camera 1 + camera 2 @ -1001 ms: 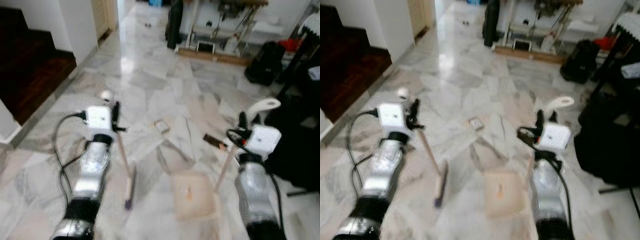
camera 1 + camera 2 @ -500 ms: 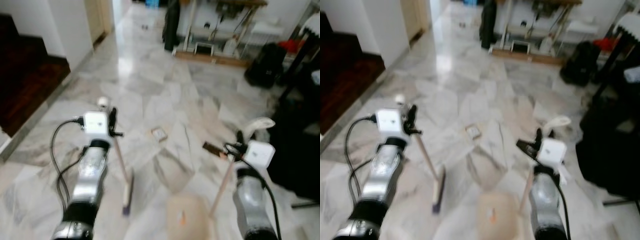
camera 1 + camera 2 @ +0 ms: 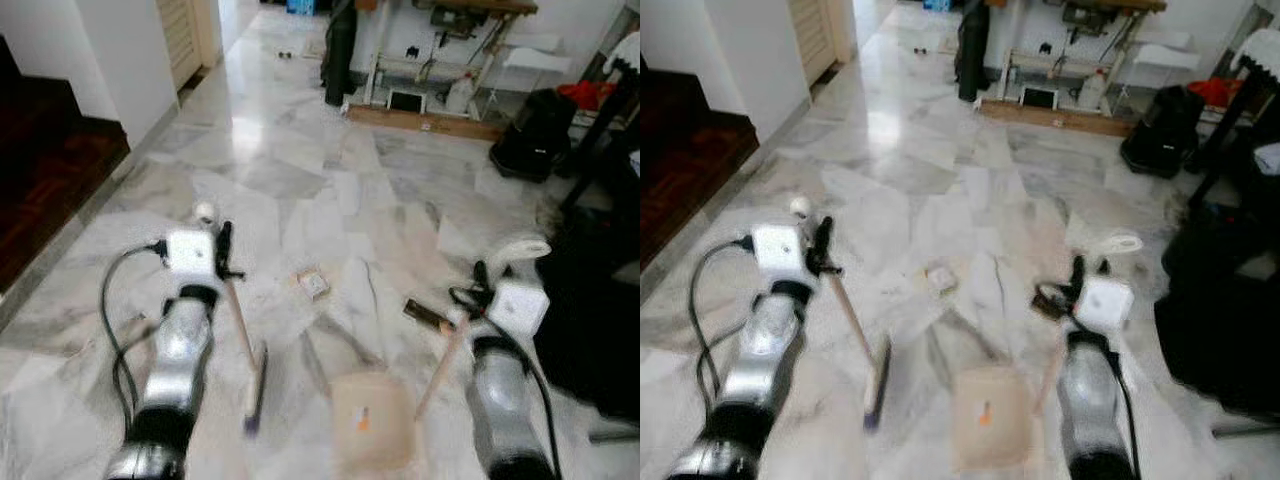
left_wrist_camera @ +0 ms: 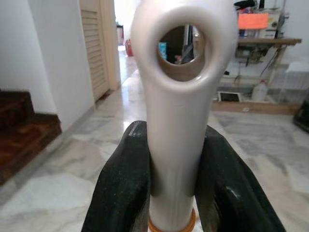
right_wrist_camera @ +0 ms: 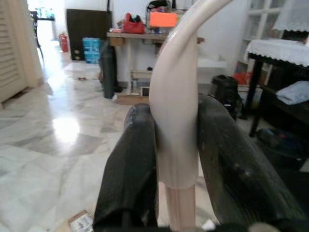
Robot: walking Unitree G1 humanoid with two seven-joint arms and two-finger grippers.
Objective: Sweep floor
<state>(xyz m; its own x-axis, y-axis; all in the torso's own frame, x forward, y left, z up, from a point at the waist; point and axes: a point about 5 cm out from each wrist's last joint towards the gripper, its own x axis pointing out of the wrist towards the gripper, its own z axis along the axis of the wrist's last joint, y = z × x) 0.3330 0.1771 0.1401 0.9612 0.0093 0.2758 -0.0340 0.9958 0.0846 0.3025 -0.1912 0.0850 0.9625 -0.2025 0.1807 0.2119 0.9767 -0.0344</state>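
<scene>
Left wrist view: left claw (image 4: 174, 188) pinches glossy looped broom handle (image 4: 176, 96)

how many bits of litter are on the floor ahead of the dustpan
2: a small pale box lies ahead of the dustpan, and a dark flat wrapper lies toward the right gripper. Smaller bits may be blurred.

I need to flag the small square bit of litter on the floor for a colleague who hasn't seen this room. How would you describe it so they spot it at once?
Start from the pale marble floor in front of the robot, between the broom in the left gripper and the dustpan in the right gripper. The small square cardboard scrap lies flat there, ahead of the beige dustpan tray. It is light and squarish, unlike the dark oblong piece lying nearer the right arm.
</scene>
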